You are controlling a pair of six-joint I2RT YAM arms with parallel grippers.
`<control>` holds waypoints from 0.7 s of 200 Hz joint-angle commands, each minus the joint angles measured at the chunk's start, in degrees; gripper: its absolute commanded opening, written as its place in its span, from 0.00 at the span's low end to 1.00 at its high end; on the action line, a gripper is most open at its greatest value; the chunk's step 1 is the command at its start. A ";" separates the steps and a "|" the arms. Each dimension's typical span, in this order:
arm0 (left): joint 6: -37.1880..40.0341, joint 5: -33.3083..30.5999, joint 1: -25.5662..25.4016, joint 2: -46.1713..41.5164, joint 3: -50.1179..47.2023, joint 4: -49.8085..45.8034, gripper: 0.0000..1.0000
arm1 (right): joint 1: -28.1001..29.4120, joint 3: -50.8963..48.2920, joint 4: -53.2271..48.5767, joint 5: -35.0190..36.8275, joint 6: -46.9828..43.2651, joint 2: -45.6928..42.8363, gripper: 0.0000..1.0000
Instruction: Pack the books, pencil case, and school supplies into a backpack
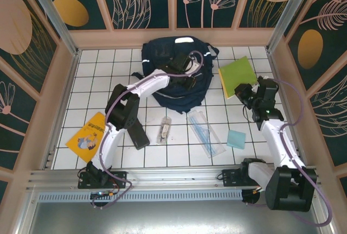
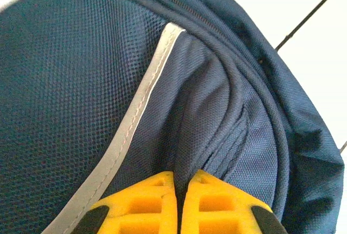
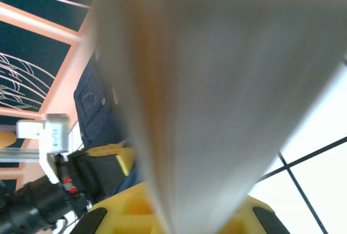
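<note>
The navy backpack (image 1: 176,82) lies at the back middle of the tiled floor. My left gripper (image 1: 183,64) rests on it, shut on a pinched fold of its fabric (image 2: 190,136) beside a white stripe (image 2: 135,120). The yellow-green book (image 1: 237,73) is tilted up at the right, its edge clamped in my shut right gripper (image 1: 244,92); up close its pale pages (image 3: 217,93) rise from between the jaws. The yellow-orange book (image 1: 89,136) lies front left. The black pencil case (image 1: 138,133) lies beside my left arm. A clear tube (image 1: 164,130), the ruler set (image 1: 205,132) and a teal pad (image 1: 236,139) lie in front.
Wooden walls with dark patterned panels enclose the floor on three sides. A metal rail (image 1: 173,177) with both arm bases runs along the near edge. In the right wrist view the backpack (image 3: 95,103) lies to the left beyond the book.
</note>
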 commanded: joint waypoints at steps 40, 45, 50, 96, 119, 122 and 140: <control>-13.48 6.31 2.51 -6.25 12.37 -0.09 0.00 | -0.17 -0.40 -0.54 -5.64 0.06 -2.29 0.00; -14.52 7.00 3.07 -6.49 12.38 0.65 0.00 | -0.01 -1.09 0.21 -6.61 0.58 -2.64 0.00; -15.52 7.69 3.67 -6.76 12.31 1.37 0.00 | 0.14 -1.93 1.38 -7.80 1.20 -2.93 0.00; -23.43 17.08 6.25 -8.43 9.19 8.46 0.00 | 8.10 -6.51 16.58 -13.18 8.30 0.18 0.00; -26.15 19.60 6.27 -9.09 8.19 10.90 0.00 | 14.00 -4.56 21.14 -11.77 9.69 5.77 0.00; -26.46 19.89 6.25 -9.17 8.08 11.18 0.00 | 14.54 -4.49 22.06 -11.61 10.03 6.48 0.00; -28.93 22.32 6.25 -9.64 6.74 13.67 0.00 | 17.00 -4.57 28.33 -10.04 13.21 12.70 0.00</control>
